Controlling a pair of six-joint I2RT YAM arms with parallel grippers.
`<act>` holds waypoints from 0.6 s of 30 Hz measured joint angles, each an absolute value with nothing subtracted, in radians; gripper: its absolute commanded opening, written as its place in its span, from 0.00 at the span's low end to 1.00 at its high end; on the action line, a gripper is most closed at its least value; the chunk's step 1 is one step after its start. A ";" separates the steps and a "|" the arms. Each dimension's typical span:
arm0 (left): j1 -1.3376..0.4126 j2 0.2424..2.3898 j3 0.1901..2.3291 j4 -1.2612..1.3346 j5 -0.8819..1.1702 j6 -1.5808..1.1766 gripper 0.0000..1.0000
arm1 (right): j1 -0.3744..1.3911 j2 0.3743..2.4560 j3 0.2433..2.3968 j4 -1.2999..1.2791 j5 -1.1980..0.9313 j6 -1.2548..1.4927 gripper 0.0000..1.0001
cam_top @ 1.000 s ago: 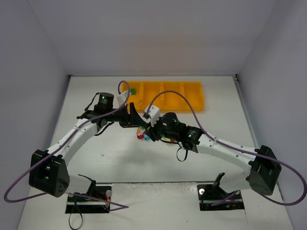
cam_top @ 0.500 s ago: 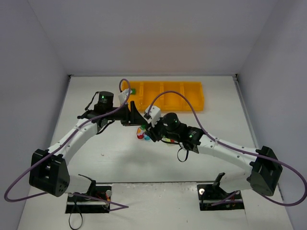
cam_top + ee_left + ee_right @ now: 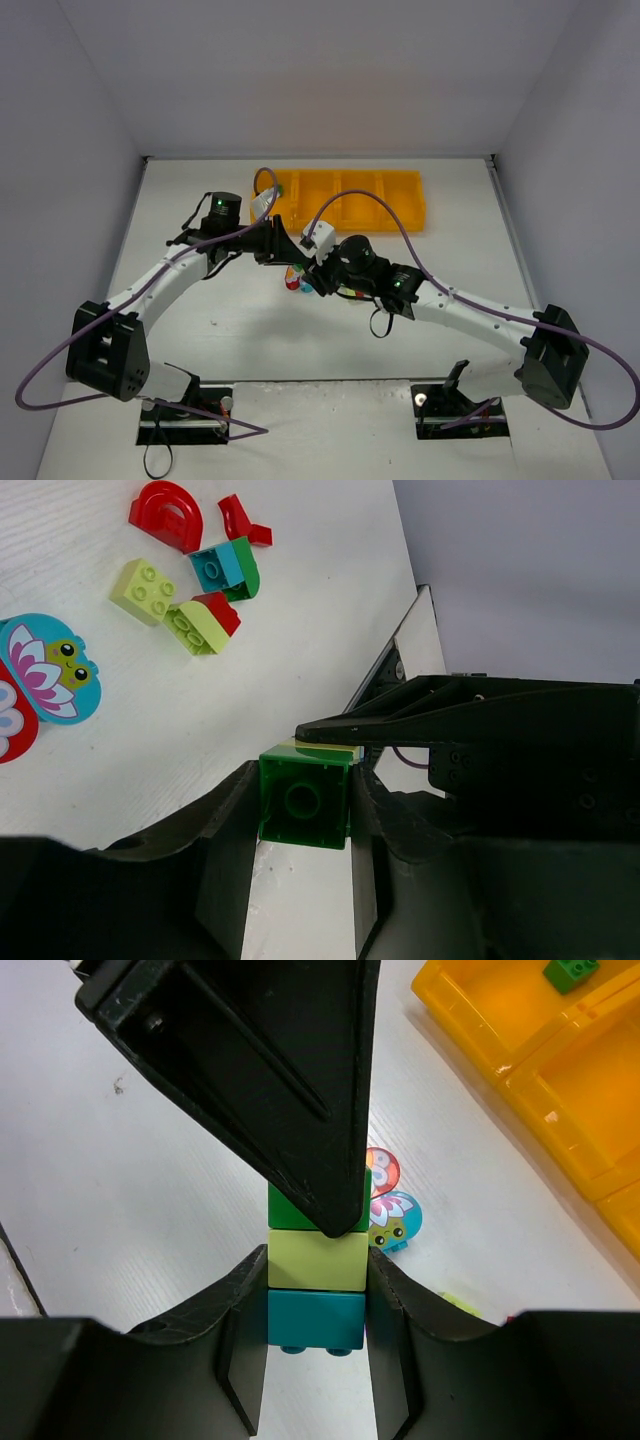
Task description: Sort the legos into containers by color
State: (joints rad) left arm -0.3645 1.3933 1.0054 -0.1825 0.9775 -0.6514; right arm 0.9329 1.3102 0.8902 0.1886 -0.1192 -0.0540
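Sorting is barely starting: 1 green brick (image 3: 572, 972) is lying in the left end of the tray (image 3: 520, 1060), left and right jaws are pinching a 3-brick stack (image 3: 316, 1290), and other bricks (image 3: 195, 625) are waiting on the table (image 3: 150, 720).

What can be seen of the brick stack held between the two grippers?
The stack is three glossy plastic bricks joined in a line: a green brick, a lime brick in the middle, and a teal brick. The right gripper clamps the lime and teal bricks from both sides. The left gripper clamps the green brick, whose free end shows a round socket. The stack seems held clear of the table.
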 measured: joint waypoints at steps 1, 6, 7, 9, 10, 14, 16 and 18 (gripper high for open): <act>-0.364 1.393 1.005 -0.183 0.978 -0.651 0.11 | 0.933 1.310 0.890 0.189 -0.119 -0.054 0.00; -0.364 1.395 1.006 -0.183 0.983 -0.647 0.00 | 0.933 1.309 0.888 0.190 -0.118 -0.054 0.00; -0.363 1.397 1.006 -0.184 0.986 -0.644 0.00 | 0.933 1.308 0.884 0.192 -0.118 -0.054 0.00; -0.360 1.405 1.006 -0.186 0.997 -0.640 0.00 | 0.933 1.305 0.875 0.197 -0.116 -0.054 0.00; -0.359 1.411 1.007 -0.189 1.004 -0.637 0.00 | 0.933 1.303 0.869 0.200 -0.115 -0.054 0.00; -0.338 1.442 1.034 -0.214 1.041 -0.624 0.00 | 0.933 1.291 0.846 0.226 -0.110 -0.055 0.00; -0.318 1.458 1.061 -0.230 1.048 -0.609 0.00 | 0.929 1.278 0.834 0.220 -0.102 -0.057 0.00; -0.283 1.477 1.098 -0.245 1.052 -0.599 0.00 | 0.923 1.266 0.821 0.213 -0.094 -0.058 0.00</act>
